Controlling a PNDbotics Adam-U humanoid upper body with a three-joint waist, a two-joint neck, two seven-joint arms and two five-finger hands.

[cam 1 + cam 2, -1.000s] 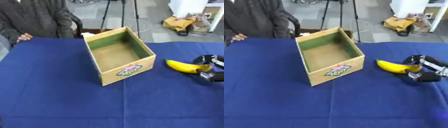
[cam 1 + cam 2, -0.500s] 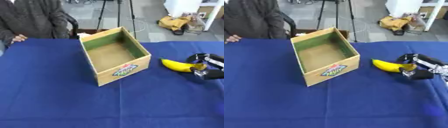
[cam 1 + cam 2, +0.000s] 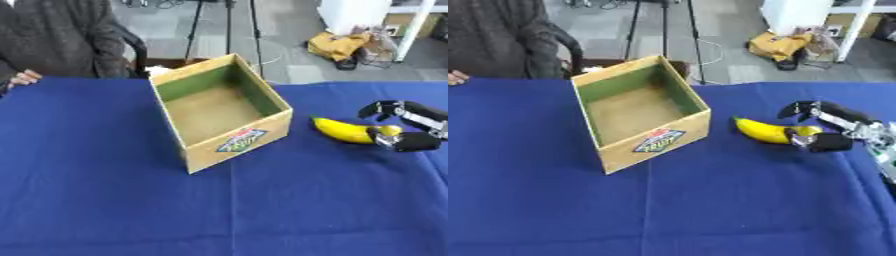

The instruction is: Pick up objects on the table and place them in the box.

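Note:
A yellow banana (image 3: 765, 131) lies on the blue tablecloth, to the right of an open cardboard box (image 3: 640, 145). The box has green inner walls, a colourful label on its near wall, and nothing inside. My right hand (image 3: 843, 126) comes in from the right edge and straddles the banana's right end. Its fingers (image 3: 801, 108) arch over the far side with a gap to the fruit, and the thumb (image 3: 827, 143) lies on the near side against the tip. The banana rests on the cloth. My left hand shows in neither view.
The blue table (image 3: 105, 200) spreads wide to the left of and in front of the box. Beyond its far edge are tripod legs (image 3: 194, 25), a yellow bag (image 3: 339, 46) on the floor and a white cabinet (image 3: 354, 12).
The whole picture has shifted, so the camera has moved. My right hand has moved slightly up and to the left, and the banana keeps the same place relative to the box.

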